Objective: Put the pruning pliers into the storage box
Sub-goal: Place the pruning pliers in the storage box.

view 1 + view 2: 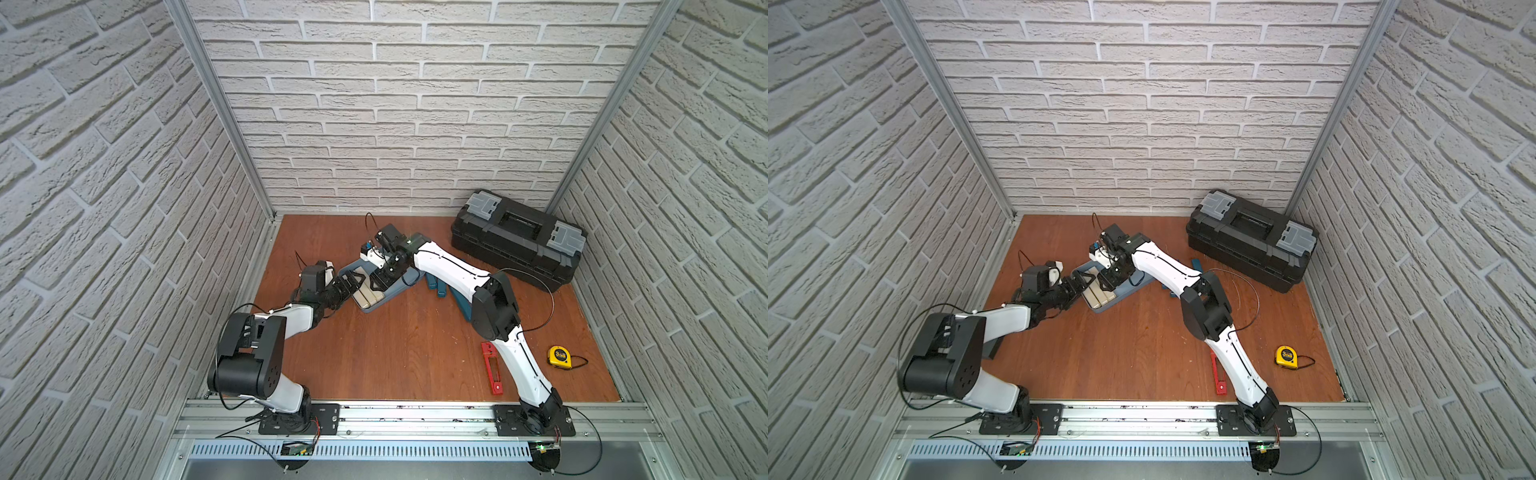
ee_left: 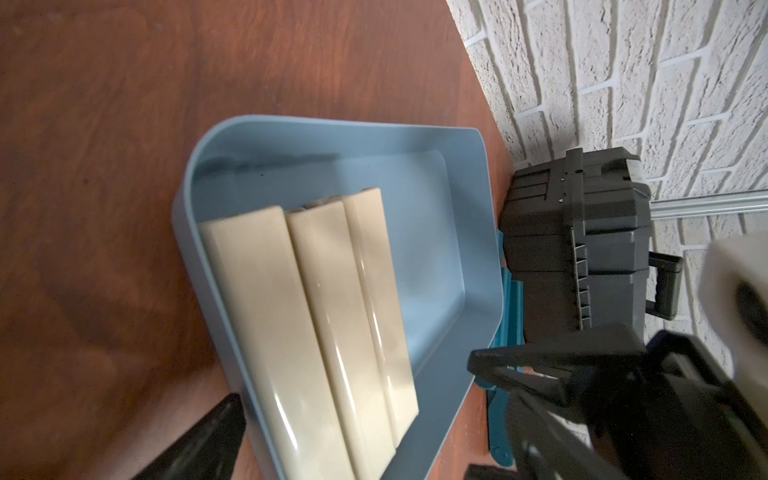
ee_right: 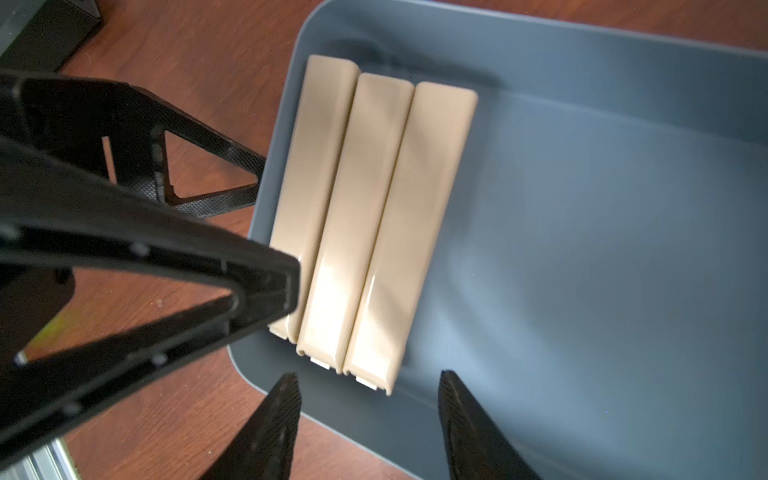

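Pruning pliers (image 1: 492,370) lie well apart from right gripper (image 3: 369,376) above storage box (image 3: 582,249)

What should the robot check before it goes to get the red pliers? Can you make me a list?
1. The right gripper is empty, jaws apart: ok.
2. The pruning pliers lie free on the table, nothing on top: ok.
3. Pliers in the storage box: not ok, they lie far from it.
4. Room in the box: ok, three beige bars fill one side, the rest is bare.
5. The left gripper is clear of the box: not ok, it hangs open at the rim.
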`<action>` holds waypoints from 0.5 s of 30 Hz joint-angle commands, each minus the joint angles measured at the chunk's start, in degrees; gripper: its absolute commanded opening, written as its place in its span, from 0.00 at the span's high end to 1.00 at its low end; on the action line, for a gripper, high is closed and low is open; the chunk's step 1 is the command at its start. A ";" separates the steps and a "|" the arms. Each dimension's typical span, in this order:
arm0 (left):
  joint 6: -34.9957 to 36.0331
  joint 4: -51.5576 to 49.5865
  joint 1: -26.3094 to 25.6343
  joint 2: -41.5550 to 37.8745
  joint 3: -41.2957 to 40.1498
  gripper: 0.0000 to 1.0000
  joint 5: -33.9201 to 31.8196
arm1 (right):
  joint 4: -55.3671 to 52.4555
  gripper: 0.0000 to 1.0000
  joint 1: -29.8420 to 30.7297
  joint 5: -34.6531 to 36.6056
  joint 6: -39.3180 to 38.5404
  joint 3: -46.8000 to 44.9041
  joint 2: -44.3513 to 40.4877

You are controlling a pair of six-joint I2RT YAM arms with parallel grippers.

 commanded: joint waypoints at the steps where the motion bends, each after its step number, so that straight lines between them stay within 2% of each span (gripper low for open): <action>1: 1.52 0.16 0.21 -1.73 0.71 0.02 0.91 | -0.59 0.44 -2.22 3.08 -0.35 -2.62 -4.99; 6: 2.58 -1.51 0.93 -3.36 0.12 0.02 1.11 | -1.38 0.44 -5.50 7.93 0.74 -9.24 -10.18; 9: 3.53 -3.66 1.55 -4.81 -0.17 0.02 1.15 | -0.19 0.44 -7.76 11.02 0.94 -16.33 -15.21; 15: 5.87 -7.42 2.19 -8.01 -0.43 0.02 1.23 | 3.11 0.44 -12.46 12.57 1.84 -30.00 -24.92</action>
